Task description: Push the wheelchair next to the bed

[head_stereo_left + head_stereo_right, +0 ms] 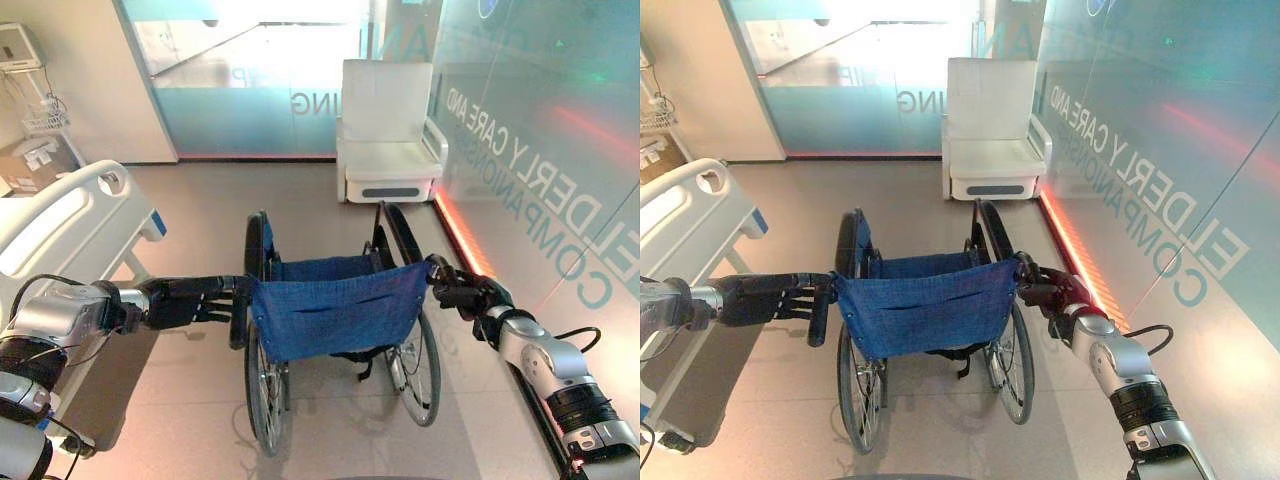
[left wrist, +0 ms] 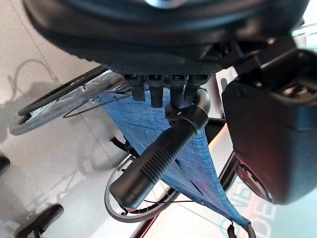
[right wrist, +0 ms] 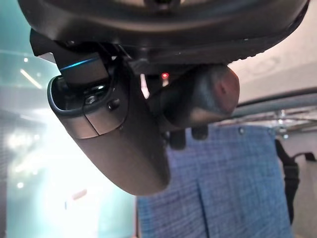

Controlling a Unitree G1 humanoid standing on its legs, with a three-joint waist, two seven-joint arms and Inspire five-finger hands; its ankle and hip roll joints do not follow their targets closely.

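A wheelchair point(image 1: 335, 310) with a blue cloth backrest point(image 1: 923, 305) stands in the middle of the floor, facing away from me. The white bed point(image 1: 70, 225) lies at the left, its footboard beside the chair's left wheel. My left hand point(image 1: 190, 300) reaches in from the left, its fingers open and nearly straight at the black ribbed left push handle point(image 2: 158, 158). From the right comes my right hand point(image 1: 462, 293), curled round the right push handle point(image 3: 198, 99), whose rounded end shows between fingers and thumb.
A white armchair point(image 1: 388, 135) stands ahead against a frosted glass wall point(image 1: 250, 90). A glass wall with large lettering point(image 1: 560, 170) and a red floor strip runs along the right. A wire basket point(image 1: 42, 115) hangs on the monitor's stand at the far left.
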